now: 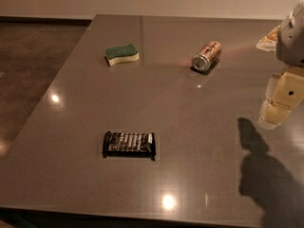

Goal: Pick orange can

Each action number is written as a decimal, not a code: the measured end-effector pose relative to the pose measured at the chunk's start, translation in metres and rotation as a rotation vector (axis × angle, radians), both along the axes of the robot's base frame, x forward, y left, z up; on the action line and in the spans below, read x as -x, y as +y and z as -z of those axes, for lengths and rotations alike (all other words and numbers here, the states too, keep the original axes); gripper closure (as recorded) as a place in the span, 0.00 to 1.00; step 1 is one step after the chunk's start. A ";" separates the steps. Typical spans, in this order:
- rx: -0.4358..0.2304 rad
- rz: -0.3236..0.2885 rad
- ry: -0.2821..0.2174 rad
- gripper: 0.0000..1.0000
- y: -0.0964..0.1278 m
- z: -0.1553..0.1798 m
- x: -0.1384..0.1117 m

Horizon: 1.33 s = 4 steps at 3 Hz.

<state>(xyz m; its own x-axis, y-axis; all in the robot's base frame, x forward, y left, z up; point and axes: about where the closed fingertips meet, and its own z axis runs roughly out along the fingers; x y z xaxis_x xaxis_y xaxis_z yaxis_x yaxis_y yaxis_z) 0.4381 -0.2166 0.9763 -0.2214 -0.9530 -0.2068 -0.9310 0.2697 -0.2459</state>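
The orange can [206, 56] lies on its side on the grey-brown table [190, 127], in the far right part, with one shiny silver end turned toward the camera. My gripper [278, 106] hangs above the table at the right edge of the camera view, to the right of the can and nearer the camera. It is well apart from the can and holds nothing that I can see. Part of the arm runs out of view at the right.
A green-and-yellow sponge [121, 54] lies at the far left. A flat black snack packet [129, 144] lies near the front left. A pale finger of my gripper shows at the far right, partly behind the arm. The floor drops away beyond the table's left edge.
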 end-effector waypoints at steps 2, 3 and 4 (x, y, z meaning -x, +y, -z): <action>0.021 -0.024 -0.028 0.00 0.005 -0.003 -0.009; 0.067 -0.089 -0.075 0.00 0.014 -0.003 -0.040; 0.139 -0.169 -0.097 0.00 0.018 0.004 -0.076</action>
